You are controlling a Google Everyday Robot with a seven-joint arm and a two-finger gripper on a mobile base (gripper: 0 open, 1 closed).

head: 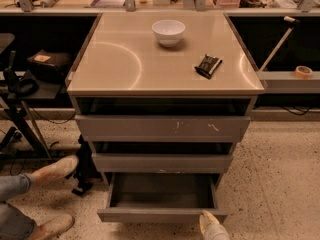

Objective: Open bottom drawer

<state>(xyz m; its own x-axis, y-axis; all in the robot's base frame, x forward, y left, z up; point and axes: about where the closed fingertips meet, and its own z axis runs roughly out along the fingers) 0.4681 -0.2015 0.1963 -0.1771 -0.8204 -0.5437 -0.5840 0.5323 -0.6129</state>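
Note:
The bottom drawer [160,215] of the grey cabinet is pulled out toward me, and its shallow grey tray [162,189] shows inside. Its slim front sits low in the view. Above it are the mid-sized front [162,162] and the tallest front [162,128] with white scuff marks, both pushed in. My gripper [212,227] is a whitish tip at the bottom edge of the view, just in front of the right end of the bottom drawer's front. Most of it is cut off by the frame.
A white bowl [168,31] and a black object [208,65] lie on the cabinet top [120,64]. A person's legs and shoes [52,170] are on the floor at left, beside a black stand [22,119]. A tape roll [302,71] sits on a shelf at right.

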